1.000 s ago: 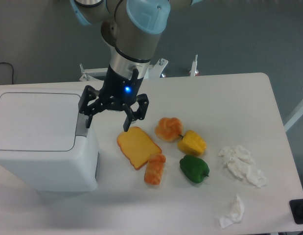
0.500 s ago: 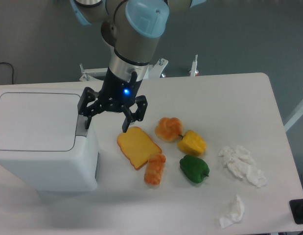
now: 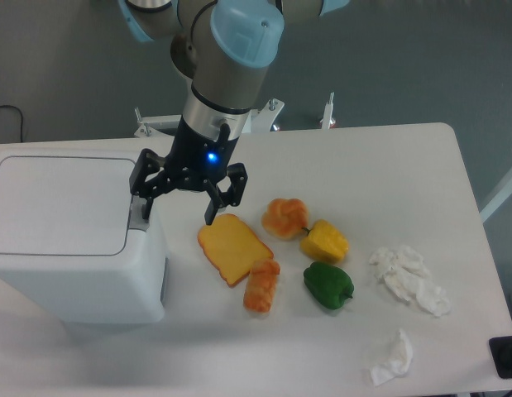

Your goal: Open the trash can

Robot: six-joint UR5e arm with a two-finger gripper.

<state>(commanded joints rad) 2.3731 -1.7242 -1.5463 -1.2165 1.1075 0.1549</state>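
The trash can (image 3: 69, 240) is a large white boxy bin at the left of the table, its flat lid down. A grey push tab (image 3: 138, 216) sits at the lid's right edge. My gripper (image 3: 178, 210) hangs just right of the bin's top right corner, open. Its left finger (image 3: 145, 203) is over the tab; whether it touches I cannot tell. The right finger (image 3: 212, 208) hangs above the table beside the toast. Nothing is held between the fingers.
A toast slice (image 3: 232, 247), croissant (image 3: 261, 286), bun (image 3: 285, 217), yellow pepper (image 3: 325, 241) and green pepper (image 3: 328, 285) lie right of the gripper. Crumpled tissues (image 3: 409, 278) and another tissue (image 3: 393, 358) lie at the right. A metal fixture (image 3: 272, 116) stands behind the table.
The gripper has barely moved, its left finger still over the grey tab. The lid has stayed down.
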